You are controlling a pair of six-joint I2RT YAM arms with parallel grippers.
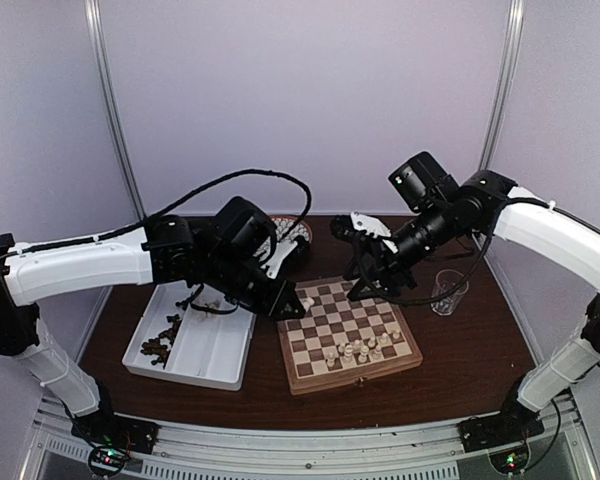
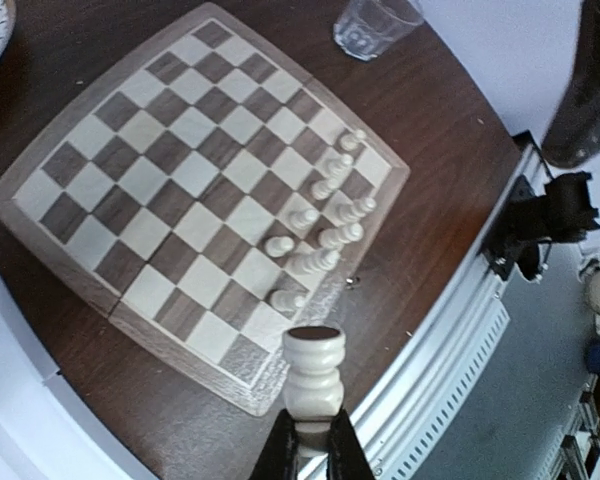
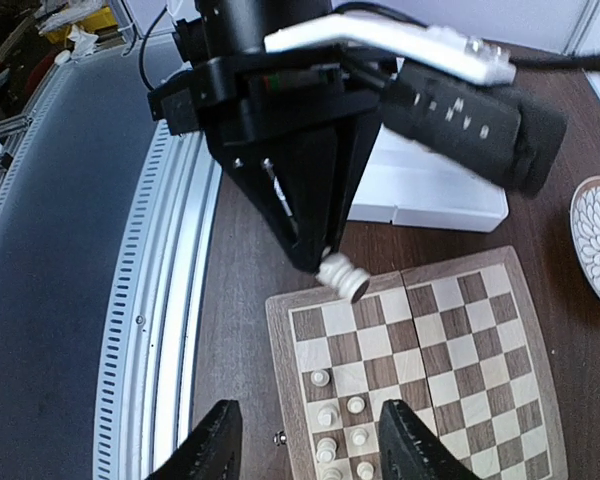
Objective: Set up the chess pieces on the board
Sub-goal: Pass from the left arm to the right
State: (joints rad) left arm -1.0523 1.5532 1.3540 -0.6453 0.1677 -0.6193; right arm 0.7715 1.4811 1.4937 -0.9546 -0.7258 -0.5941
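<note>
Gripping cream piece [image 2: 313, 368] in our left end effector [image 2: 312, 442], board [image 2: 170, 190] below for placing | right end effector [image 3: 315, 450] open

A robot lab booth: plain white walls [image 1: 310, 100], aluminium frame posts [image 1: 114, 110].

- Overhead view: soft, even light, pale walls tinted lilac, everything a little grainy.
- The dark table [image 1: 480, 340] swallows the light; shadows on it are faint and blurred.
- Left wrist view: the board [image 2: 180, 190] bows with fisheye bend, and the cream chess piece [image 2: 313, 375], right up close, looks slightly soft.
- Right wrist view: the white tray [image 3: 430, 195] glares, nearly blown out.
</note>
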